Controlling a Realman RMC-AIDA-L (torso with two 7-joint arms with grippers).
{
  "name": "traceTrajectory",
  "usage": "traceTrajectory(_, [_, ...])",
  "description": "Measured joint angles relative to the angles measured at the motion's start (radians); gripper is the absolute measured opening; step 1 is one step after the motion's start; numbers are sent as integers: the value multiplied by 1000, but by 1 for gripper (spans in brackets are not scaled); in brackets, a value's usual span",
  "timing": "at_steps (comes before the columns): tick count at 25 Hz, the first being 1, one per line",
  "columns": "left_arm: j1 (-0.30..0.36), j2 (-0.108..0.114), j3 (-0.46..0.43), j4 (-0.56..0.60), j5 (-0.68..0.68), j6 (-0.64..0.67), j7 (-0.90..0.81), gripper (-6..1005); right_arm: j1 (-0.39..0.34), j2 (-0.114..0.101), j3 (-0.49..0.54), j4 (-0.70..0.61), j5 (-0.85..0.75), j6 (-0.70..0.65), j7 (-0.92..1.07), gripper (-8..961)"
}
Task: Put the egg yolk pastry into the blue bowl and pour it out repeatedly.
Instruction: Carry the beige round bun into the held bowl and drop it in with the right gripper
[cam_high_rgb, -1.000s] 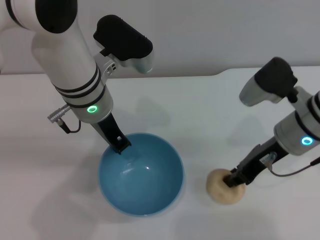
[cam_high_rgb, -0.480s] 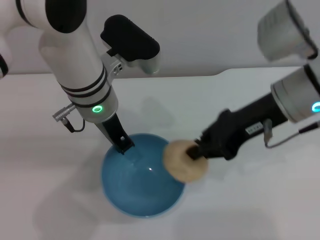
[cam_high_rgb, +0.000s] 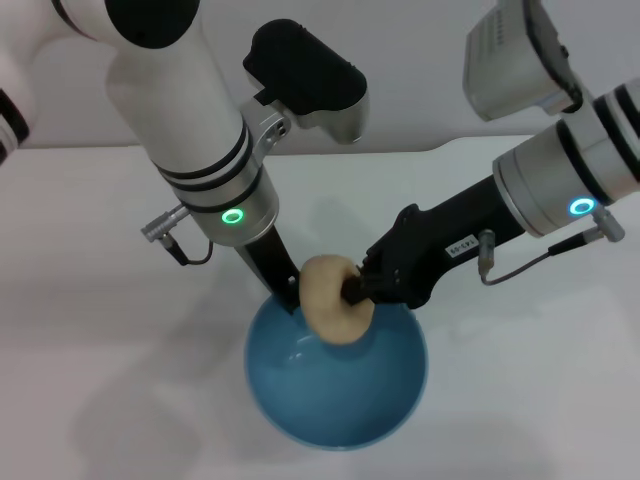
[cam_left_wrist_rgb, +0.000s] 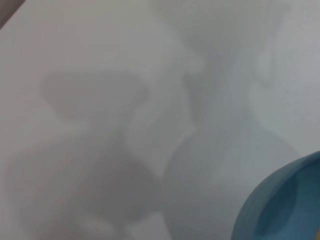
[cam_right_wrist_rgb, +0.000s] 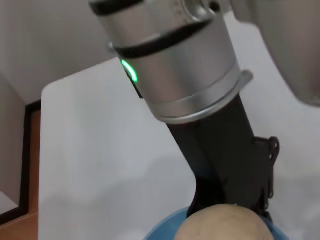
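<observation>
The blue bowl (cam_high_rgb: 345, 395) stands on the white table near the front centre. My left gripper (cam_high_rgb: 288, 293) is shut on its far-left rim. Just above the bowl's far side hangs the pale tan egg yolk pastry (cam_high_rgb: 330, 298), with my right gripper (cam_high_rgb: 352, 291) shut on it from the right. The left wrist view shows only a piece of the bowl's rim (cam_left_wrist_rgb: 280, 210). In the right wrist view, the pastry's top (cam_right_wrist_rgb: 225, 222) sits close in front of the left gripper (cam_right_wrist_rgb: 227, 150), with a sliver of bowl (cam_right_wrist_rgb: 161, 231) beside it.
The white table (cam_high_rgb: 90, 300) runs bare to the left and right of the bowl. Its back edge meets a wall, with a step (cam_high_rgb: 440, 148) at the back right. A dark skirting board (cam_right_wrist_rgb: 26, 160) appears in the right wrist view.
My right gripper lifted the pastry off the table at the right and carried it left, over the bowl. The left arm and the bowl shifted rightward.
</observation>
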Motion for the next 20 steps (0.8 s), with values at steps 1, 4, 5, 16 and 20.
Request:
traceTrajectory(1, [-4, -1, 1, -1, -1, 1, 0, -2, 0, 0, -1, 8, 0, 2, 4, 10])
traceTrajectory(4, [-12, -1, 1, -2, -9, 8, 0, -2, -1, 0, -8, 16, 1, -6, 11, 38])
traceTrajectory(5, [-13, -1, 1, -2, -12, 10, 0, -2, -3, 0, -13, 16, 1, -11, 14, 54])
traceTrajectory(16, [-21, 3, -6, 12, -4, 33, -14, -1, -25, 0, 40, -5, -18, -106, 60, 308])
traceTrajectory(20, [-22, 4, -9, 13, 12, 33, -25, -1, -36, 0, 94, -15, -18, -141, 61, 419])
